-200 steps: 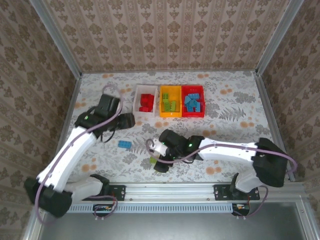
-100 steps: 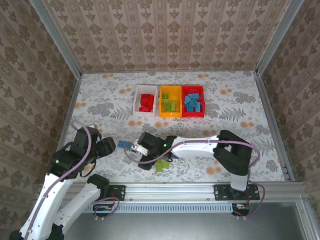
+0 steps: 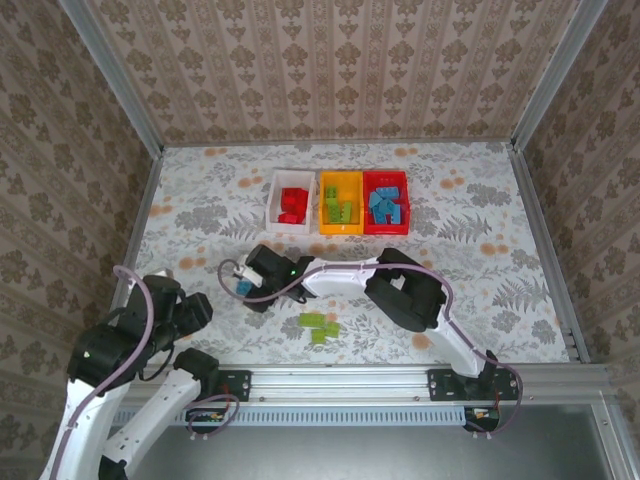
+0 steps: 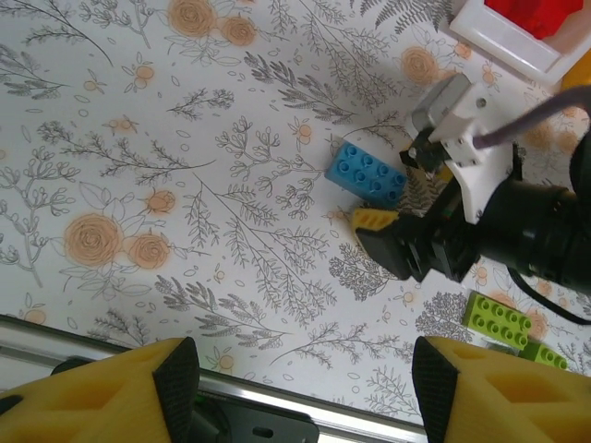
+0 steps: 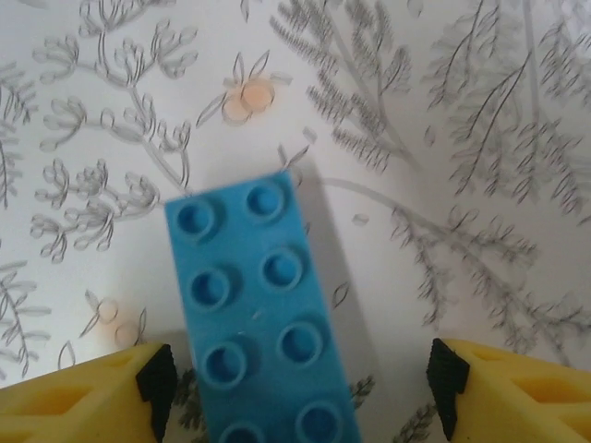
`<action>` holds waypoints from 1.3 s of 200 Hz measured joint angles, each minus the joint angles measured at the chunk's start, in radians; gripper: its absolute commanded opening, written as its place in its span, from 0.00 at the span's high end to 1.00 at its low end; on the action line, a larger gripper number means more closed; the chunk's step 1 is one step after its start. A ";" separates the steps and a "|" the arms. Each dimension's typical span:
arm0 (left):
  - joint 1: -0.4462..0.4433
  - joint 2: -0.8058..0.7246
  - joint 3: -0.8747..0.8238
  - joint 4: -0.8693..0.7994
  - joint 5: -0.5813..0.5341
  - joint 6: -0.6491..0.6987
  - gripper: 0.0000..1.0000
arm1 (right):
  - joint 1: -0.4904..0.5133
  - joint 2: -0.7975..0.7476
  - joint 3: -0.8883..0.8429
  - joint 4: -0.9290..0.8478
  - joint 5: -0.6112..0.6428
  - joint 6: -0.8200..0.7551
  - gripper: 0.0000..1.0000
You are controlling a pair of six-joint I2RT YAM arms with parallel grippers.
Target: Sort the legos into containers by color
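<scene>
A blue lego point(image 3: 243, 288) lies flat on the table at centre-left. My right gripper point(image 3: 251, 284) hangs over it, open. In the right wrist view the blue lego point(image 5: 254, 341) sits between the yellow fingers point(image 5: 83, 392), nearer the left pad, with a gap on the right side. Three lime green legos point(image 3: 320, 322) lie close together near the front edge. The white container point(image 3: 291, 205) holds red legos, the yellow-orange one point(image 3: 340, 205) green, the red one point(image 3: 386, 203) blue. My left gripper point(image 3: 198, 306) is open and empty at the near left; its view shows the blue lego point(image 4: 366, 173).
The aluminium rail point(image 3: 330, 380) runs along the front edge, just under my left gripper point(image 4: 305, 383). The right arm point(image 3: 400, 290) stretches leftward across the table's middle. Patterned walls close in the back and sides.
My right gripper has swept left from the green legos to the blue lego, and its jaws have narrowed a little. My left arm has pulled back to the near-left corner.
</scene>
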 measured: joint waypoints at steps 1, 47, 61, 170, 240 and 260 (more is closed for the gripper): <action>0.000 0.000 0.001 -0.001 0.000 0.000 0.35 | -0.001 0.002 0.003 0.000 -0.001 -0.003 0.32; 0.000 0.000 0.012 -0.021 -0.004 0.000 0.35 | -0.002 0.050 0.071 -0.005 -0.003 -0.001 0.57; 0.000 0.000 0.014 -0.027 -0.004 0.000 0.35 | 0.000 0.058 0.080 -0.005 -0.001 -0.002 0.66; 0.000 0.130 0.018 0.122 0.060 0.081 0.35 | -0.068 -0.326 -0.171 -0.023 0.081 0.055 0.74; -0.150 0.705 0.176 0.576 0.228 0.283 0.34 | -0.522 -0.716 -0.395 -0.031 0.137 0.288 0.74; -0.197 0.848 0.246 0.669 0.261 0.325 0.34 | -0.601 -0.637 -0.349 -0.108 0.137 0.373 0.74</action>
